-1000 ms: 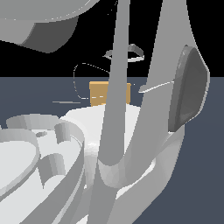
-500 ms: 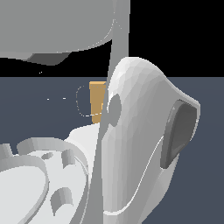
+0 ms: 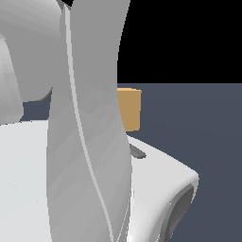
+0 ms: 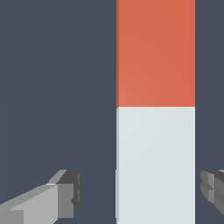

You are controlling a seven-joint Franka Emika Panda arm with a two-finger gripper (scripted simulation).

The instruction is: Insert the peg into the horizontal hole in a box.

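The wrist view shows the peg (image 4: 155, 113) lying on the dark floor, one half orange-red, the other pale grey-white. My gripper (image 4: 140, 194) straddles the pale half with its jaws open. One grey finger (image 4: 65, 199) stands well off the peg's side, and the other finger (image 4: 214, 192) sits close to the opposite side with a thin gap. In the exterior view the tan box (image 3: 130, 108) peeks out beside my arm link (image 3: 90, 142). Its hole is hidden, and neither the peg nor the gripper shows in that view.
My white arm and its base (image 3: 160, 189) fill most of the exterior view and hide the floor behind them. Dark grey floor (image 3: 198, 123) stretches to the exterior view's right of the box.
My arm has swung across the exterior view. It now covers the exterior view's left and middle, and the box shows at the link's right edge instead of behind it.
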